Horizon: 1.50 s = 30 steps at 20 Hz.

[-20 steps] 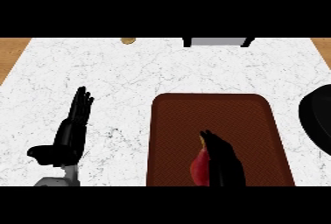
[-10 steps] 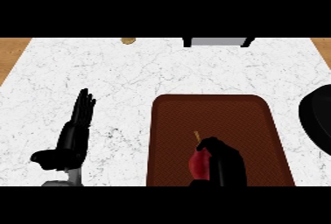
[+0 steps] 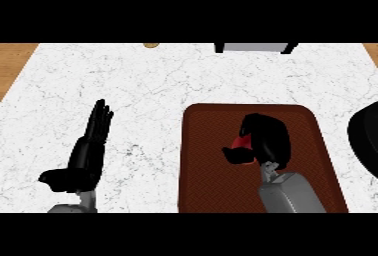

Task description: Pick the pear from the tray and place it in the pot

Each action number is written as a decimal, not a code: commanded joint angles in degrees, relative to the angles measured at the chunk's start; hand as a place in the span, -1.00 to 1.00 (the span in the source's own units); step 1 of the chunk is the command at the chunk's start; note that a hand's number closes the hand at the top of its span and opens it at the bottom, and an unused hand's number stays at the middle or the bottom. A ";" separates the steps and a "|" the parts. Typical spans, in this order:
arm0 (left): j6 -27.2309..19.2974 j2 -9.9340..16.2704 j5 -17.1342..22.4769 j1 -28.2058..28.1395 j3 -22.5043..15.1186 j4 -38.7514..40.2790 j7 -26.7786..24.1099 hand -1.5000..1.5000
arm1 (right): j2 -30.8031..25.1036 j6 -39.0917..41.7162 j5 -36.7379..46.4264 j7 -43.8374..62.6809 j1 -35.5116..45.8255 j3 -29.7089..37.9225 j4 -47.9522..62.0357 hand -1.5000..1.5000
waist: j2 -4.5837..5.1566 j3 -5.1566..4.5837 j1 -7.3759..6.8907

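The right hand (image 3: 264,140) sits over the middle of the brown tray (image 3: 207,190), its grey forearm coming up from the lower edge across the tray's near half. Its fingers are curled round the red pear (image 3: 240,143), with the thumb wrapped under the fruit on the left side; only a small red patch shows between the thumb and the fingers, the rest being hidden by the hand. Whether the pear rests on the tray or is lifted off it cannot be told from this steep view. The tray lies on the white marbled bench (image 3: 148,85), right of centre, with its long sides running away from the robot. The black pot (image 3: 367,140) shows only as a curved dark edge at the far right, just beside the tray's right side and cut off by the border. The left hand (image 3: 85,155) rests on the bench at the left, well apart from the tray, its fingers straight and held together pointing away, thumb out to the side near the lower edge.
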State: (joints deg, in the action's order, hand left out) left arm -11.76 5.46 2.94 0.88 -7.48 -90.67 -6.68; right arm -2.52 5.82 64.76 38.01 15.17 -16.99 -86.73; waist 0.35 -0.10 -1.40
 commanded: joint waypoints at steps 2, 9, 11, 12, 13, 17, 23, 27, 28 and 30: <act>-2.22 -1.85 -1.76 3.91 0.30 3.03 0.72 0.00 | -1.49 2.73 -0.71 -0.75 15.48 7.98 11.68 1.00 | -0.12 0.10 0.82; -0.71 -0.68 -1.39 -0.85 0.45 0.27 -0.71 0.00 | -0.57 -0.92 7.83 5.69 21.73 5.30 3.62 1.00 | -0.39 0.07 1.02; 0.44 -0.69 -0.66 -4.52 -0.16 -1.42 -2.14 0.00 | -1.84 -0.68 10.87 6.90 20.60 3.68 -0.20 1.00 | -0.54 0.07 1.11; 0.78 0.12 -0.14 -1.34 1.53 -0.10 -1.50 0.00 | -2.02 0.34 11.35 8.18 22.82 4.81 -0.67 1.00 | -0.48 0.07 1.28; 0.16 -0.72 -0.47 -1.34 1.47 1.93 -2.31 0.00 | -2.12 5.80 12.13 11.55 23.00 3.90 -6.44 1.00 | -0.66 0.04 1.85; 1.26 0.38 0.87 2.30 3.65 2.36 0.11 0.00 | -3.20 10.47 15.37 15.70 24.63 5.83 -8.33 1.00 | -0.49 0.07 1.66; -0.54 -1.05 -1.30 3.71 2.93 3.08 0.38 0.00 | -7.62 8.51 16.28 14.65 22.76 12.36 -8.74 1.00 | -0.33 0.09 1.60; 2.44 0.51 0.79 -2.87 2.91 -2.09 1.12 0.00 | -11.68 13.90 14.74 13.42 19.86 16.50 -15.70 1.00 | -0.48 0.10 1.44; 0.91 -0.10 -0.49 -1.55 2.25 -3.57 2.11 0.00 | -12.64 6.98 14.32 10.98 19.22 19.13 -9.17 1.00 | -0.33 0.12 1.15; 3.47 1.10 1.51 3.76 6.25 4.86 -1.91 0.00 | -13.43 10.03 12.93 10.75 16.32 20.00 -15.73 1.00 | -0.35 0.08 1.77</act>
State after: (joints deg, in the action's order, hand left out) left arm -10.02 5.74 3.38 1.51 -3.73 -90.33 -6.12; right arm -13.09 16.40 79.58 50.85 34.05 -1.26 -100.46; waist -0.07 0.00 0.17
